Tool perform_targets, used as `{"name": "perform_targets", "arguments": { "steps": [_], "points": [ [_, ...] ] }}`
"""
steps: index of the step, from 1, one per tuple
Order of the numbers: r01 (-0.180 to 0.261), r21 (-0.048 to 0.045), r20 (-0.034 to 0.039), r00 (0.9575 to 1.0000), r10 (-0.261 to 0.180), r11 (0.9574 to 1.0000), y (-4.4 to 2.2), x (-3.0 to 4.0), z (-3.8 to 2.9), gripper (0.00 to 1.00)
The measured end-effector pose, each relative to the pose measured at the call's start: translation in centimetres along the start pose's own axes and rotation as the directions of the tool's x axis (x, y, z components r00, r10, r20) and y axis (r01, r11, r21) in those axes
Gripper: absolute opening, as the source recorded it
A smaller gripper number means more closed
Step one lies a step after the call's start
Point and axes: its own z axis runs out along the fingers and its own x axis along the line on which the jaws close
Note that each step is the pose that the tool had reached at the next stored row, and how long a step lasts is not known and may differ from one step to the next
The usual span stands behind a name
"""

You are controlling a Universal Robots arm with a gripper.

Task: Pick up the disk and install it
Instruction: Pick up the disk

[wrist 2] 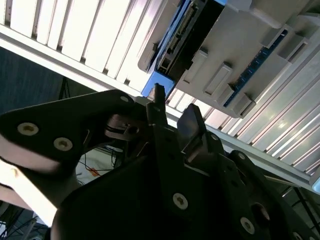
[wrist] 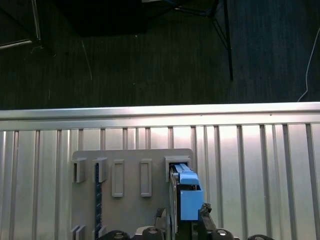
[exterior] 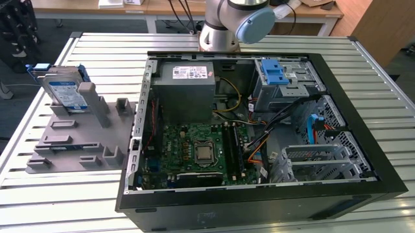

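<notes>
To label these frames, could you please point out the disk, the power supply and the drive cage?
disk [exterior: 65,93]: exterior view, on its white-and-blue label.
power supply [exterior: 186,99]: exterior view, on its grey face below the label.
drive cage [exterior: 300,77]: exterior view, on the grey metal beside its blue handle.

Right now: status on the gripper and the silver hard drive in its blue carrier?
Gripper open, empty, above the grey plastic holder. Silver blue-framed hard drive upright in that holder, untouched. Nothing seen blocking it.

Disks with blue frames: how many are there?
1. The disk stands upright in the grey holder, to the exterior view's left of the computer case. Others may be hidden.
</notes>
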Motion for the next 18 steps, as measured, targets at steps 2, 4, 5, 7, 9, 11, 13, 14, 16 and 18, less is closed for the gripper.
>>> {"name": "perform_targets", "arguments": {
  "steps": [2,4,5,7,9,11,13,14,16,18],
  "points": [
    [0.0,0.0,0.0,1.0,0.0,1.0,0.0,0.0,0.0,0.42],
    [0.0,0.0,0.0,1.0,0.0,1.0,0.0,0.0,0.0,0.42],
    [0.0,0.0,0.0,1.0,0.0,1.0,0.0,0.0,0.01,0.42],
    [0.0,0.0,0.0,1.0,0.0,1.0,0.0,0.0,0.01,0.42],
    [0.0,0.0001,0.0001,1.0,0.0,1.0,0.0,0.0,0.04,0.42],
    [0.0,0.0002,0.0001,1.0,0.0,1.0,-0.01,0.0,0.11,0.42],
    [0.0,0.0003,0.0001,1.0,0.0,1.0,-0.01,0.01,0.21,0.42],
    [0.0,0.0006,0.0001,1.0,0.0,1.0,-0.01,0.01,0.3,0.42],
    [0.001,0.002,0.0,1.0,-0.001,1.0,-0.02,0.01,0.5,0.42],
    [0.003,0.0056,0.0002,1.0,-0.003,1.0,-0.03,0.02,0.78,0.42]
  ]
}}
